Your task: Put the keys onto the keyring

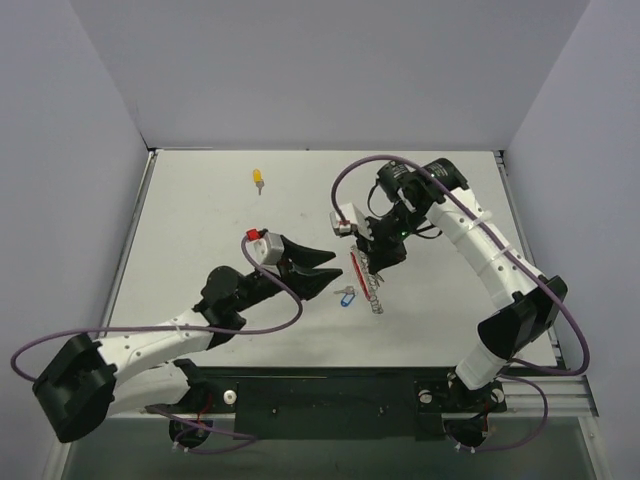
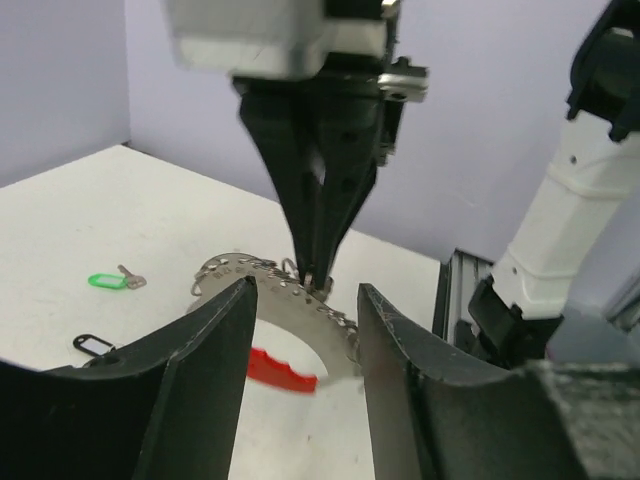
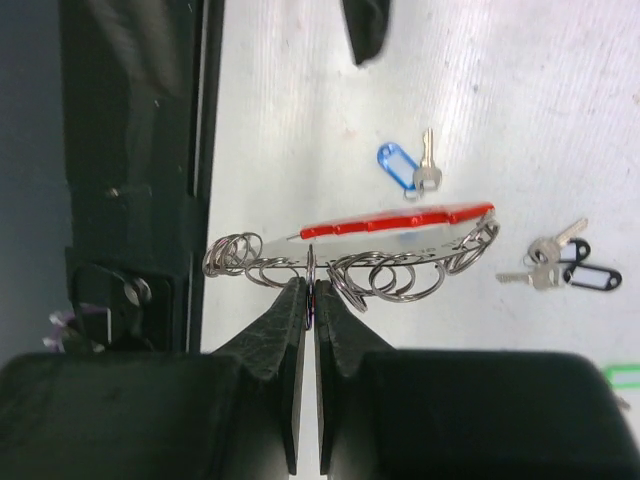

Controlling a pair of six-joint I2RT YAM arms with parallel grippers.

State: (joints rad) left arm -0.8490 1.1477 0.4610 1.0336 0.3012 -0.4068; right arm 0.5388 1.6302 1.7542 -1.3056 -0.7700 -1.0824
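Observation:
The keyring (image 3: 400,240) is a flat silver loop with a red arc (image 3: 395,221) and several small split rings hanging along it. My right gripper (image 3: 311,287) is shut on one of those rings and holds the keyring on edge well above the table (image 1: 200,230); in the top view the gripper (image 1: 378,264) is over the keyring (image 1: 366,278). My left gripper (image 2: 305,325) is open and empty, its jaws pointing at the keyring (image 2: 300,308), just left of it in the top view (image 1: 325,268). A blue-tagged key (image 1: 346,295) lies below it. A yellow-tagged key (image 1: 259,179) lies far back.
A green-tagged key (image 2: 110,281) and a black-tagged key (image 2: 92,345) lie beyond the keyring on the right arm's side; the black one sits with other silver keys (image 3: 565,265). The black base rail (image 1: 330,390) runs along the near edge. Grey walls enclose the table.

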